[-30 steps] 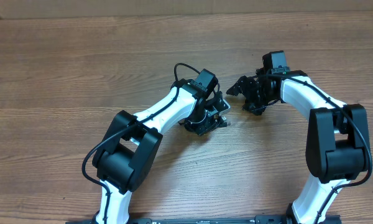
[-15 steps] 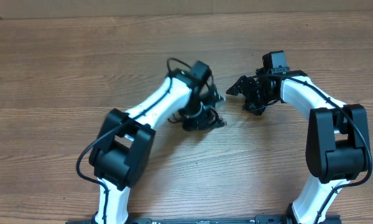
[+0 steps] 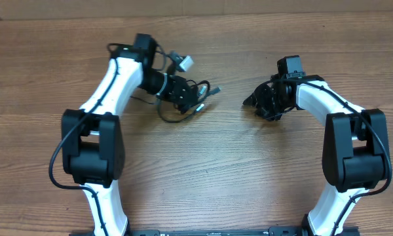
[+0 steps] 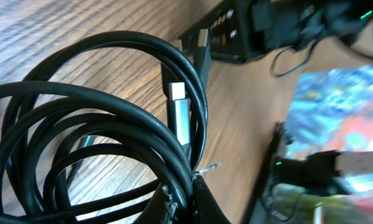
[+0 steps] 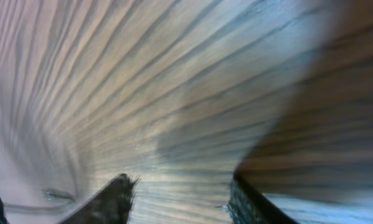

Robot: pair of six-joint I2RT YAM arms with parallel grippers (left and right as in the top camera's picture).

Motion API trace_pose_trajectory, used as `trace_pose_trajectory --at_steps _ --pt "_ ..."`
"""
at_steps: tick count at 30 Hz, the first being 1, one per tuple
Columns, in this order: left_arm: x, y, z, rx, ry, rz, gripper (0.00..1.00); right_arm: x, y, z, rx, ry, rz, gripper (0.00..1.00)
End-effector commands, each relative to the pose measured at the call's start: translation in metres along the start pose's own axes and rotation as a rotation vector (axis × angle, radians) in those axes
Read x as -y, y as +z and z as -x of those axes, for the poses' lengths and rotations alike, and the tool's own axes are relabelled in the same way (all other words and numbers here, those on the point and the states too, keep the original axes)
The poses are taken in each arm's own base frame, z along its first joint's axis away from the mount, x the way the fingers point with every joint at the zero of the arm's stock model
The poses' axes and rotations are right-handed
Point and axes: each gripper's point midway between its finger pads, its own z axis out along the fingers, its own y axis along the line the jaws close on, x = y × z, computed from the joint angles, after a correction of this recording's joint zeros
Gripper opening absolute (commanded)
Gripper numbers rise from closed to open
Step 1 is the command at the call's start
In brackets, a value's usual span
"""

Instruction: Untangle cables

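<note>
The left jaws are pressed together, pinching the cables [image 4: 112, 130] at the point where their black loops gather, and the coil fans out ahead of them over the counter [image 3: 196, 177]. Two plug ends lie against the loops just beyond those jaws: one silver plug [image 4: 177, 109] and one dark plug [image 4: 202, 53]. I cannot tell how many cords make up the coil. The right jaws stand spread, with wood grain showing between their fingertips [image 5: 118, 196], well apart from the cables.
</note>
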Motion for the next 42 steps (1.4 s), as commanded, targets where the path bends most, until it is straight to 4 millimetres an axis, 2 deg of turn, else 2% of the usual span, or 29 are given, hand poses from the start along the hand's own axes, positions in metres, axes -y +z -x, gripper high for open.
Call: trace_pose_trajectory --at_steps 1,5,6,10,13,16,20,29,38,42 --pt "0.007 -0.012 0.007 0.062 -0.042 -0.124 0.04 0.007 0.023 -0.030 -0.146 -0.091 0.062 0.42" --pt "0.004 -0.024 0.007 0.121 -0.085 -0.211 0.04 -0.041 0.007 -0.055 -0.259 -0.317 0.387 0.36" --pt "0.004 -0.026 0.007 0.137 -0.090 -0.236 0.04 -0.052 0.001 -0.062 -0.282 -0.369 0.470 0.32" --pt "0.006 -0.028 0.003 0.179 -0.145 -0.346 0.04 -0.078 -0.016 -0.081 -0.326 -0.504 0.672 0.23" --pt "0.009 -0.029 0.002 0.196 -0.212 -0.427 0.04 -0.095 -0.026 -0.093 -0.336 -0.606 0.798 0.23" --pt "0.017 -0.034 0.003 0.197 -0.312 -0.521 0.04 -0.111 -0.032 -0.103 -0.340 -0.690 0.893 0.33" --pt "0.025 -0.040 0.006 0.193 -0.372 -0.591 0.04 -0.124 -0.029 -0.112 -0.327 -0.791 0.928 0.40" --pt "0.025 -0.041 0.006 0.134 -0.565 -0.615 0.04 -0.158 -0.025 -0.124 -0.283 -0.959 0.993 0.42" --pt "0.027 -0.041 0.006 0.123 -0.602 -0.628 0.04 -0.178 -0.028 -0.125 -0.210 -1.075 1.036 0.44" --pt "0.027 -0.041 0.006 0.122 -0.606 -0.628 0.05 -0.184 -0.018 -0.126 -0.169 -1.097 0.992 0.46"
